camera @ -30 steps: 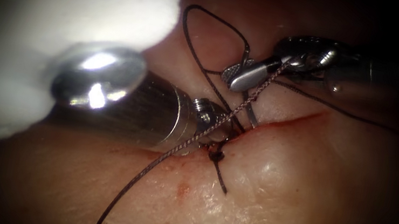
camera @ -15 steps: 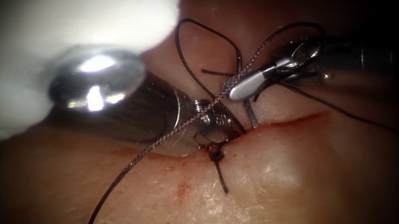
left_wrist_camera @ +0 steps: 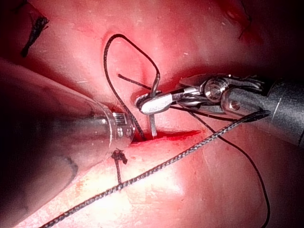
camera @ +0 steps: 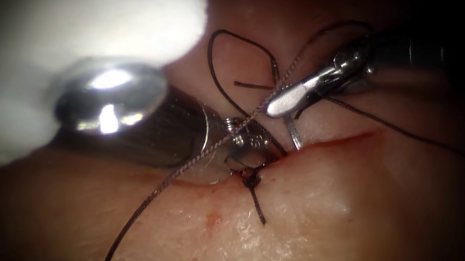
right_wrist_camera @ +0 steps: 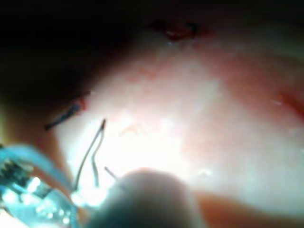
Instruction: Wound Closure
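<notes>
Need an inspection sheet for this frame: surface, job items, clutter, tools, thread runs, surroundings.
Surface: tissue with the cut open toward the right; red fluid smeared below it.
Job's things: needle held near one end by the right tool, its free part reaching down to the cut; whether its tip is in the tissue cannot be told. Knot at the cut, a short cut end trailing from it.
Clutter: nothing seen.
Grippers: right tool shut on the needle. Left tool tip at the cut; what it holds cannot be told.
Cables: thread runs diagonally across the left tool; a loop lies above the cut.
Surroundings: white blurred shape on the left.
</notes>
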`<state>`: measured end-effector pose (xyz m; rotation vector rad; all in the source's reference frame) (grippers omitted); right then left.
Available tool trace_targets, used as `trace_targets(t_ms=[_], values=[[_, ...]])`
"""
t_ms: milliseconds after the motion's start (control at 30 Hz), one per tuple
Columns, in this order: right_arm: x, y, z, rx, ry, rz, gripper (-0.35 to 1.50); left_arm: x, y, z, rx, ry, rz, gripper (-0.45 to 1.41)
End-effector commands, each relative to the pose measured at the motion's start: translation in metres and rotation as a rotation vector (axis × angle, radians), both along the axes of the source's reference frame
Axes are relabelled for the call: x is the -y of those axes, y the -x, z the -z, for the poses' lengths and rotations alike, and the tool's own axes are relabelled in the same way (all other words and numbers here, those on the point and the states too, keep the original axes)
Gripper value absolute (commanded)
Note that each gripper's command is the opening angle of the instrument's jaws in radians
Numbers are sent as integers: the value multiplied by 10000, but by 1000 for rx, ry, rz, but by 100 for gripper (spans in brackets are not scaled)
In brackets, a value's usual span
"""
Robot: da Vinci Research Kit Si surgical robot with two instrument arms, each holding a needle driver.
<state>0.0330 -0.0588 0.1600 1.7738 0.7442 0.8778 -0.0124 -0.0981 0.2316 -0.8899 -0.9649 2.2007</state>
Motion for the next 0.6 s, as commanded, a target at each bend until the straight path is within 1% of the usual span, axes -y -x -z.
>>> trace_targets(t_ms=[33,200,333,400,433,467,600], values=[[3,-7,-6,0,-2,0,-35,10,6,-5,2,-4,0,51],[2,-7,-8,12,-28,3,-35,12,7,-5,2,-3,-1,51],[7,-5,-7,22,-95,41,-35,13,7,-5,2,-3,-1,51],[12,0,-4,25,-131,60,-35,13,6,-5,3,-3,-2,51],[19,6,-1,22,-142,76,-35,14,5,-4,1,-3,-5,51],[19,6,-1,22,-142,76,-35,14,5,-4,1,-3,-5,51],[36,20,5,19,-149,104,-35,14,4,-4,1,-3,-5,51]])
